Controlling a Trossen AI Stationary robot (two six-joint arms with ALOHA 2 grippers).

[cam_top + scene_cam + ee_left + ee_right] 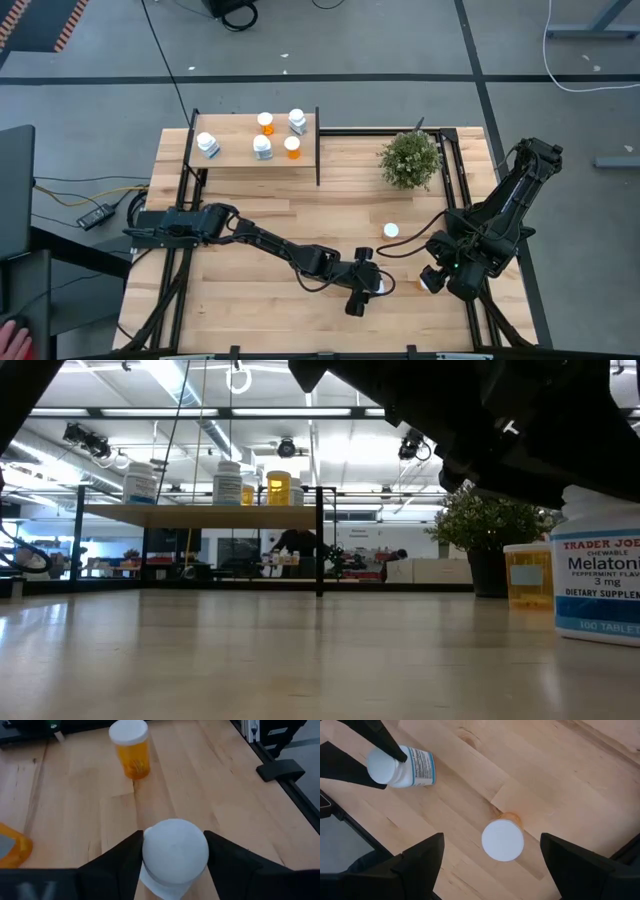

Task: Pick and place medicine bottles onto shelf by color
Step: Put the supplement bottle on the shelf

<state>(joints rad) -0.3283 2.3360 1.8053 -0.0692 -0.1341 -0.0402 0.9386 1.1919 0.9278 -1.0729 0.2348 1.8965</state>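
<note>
Away from the plant (410, 158), toward the bench's (260, 215) front edge, a white melatonin bottle (173, 854) sits clamped in the left claw (366, 288), apparently mid-pick; next comes the carry to the shelf (235, 152). The right claw (492, 862) hangs spread over an orange bottle (503, 839). Shelf labels stay illegible.

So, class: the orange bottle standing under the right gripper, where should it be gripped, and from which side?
Grip the orange bottle from straight above, fingers closing on opposite sides just below its white cap. It stands upright with bare wood all round, and the open right gripper already straddles it; its round body suits any finger angle.
</note>
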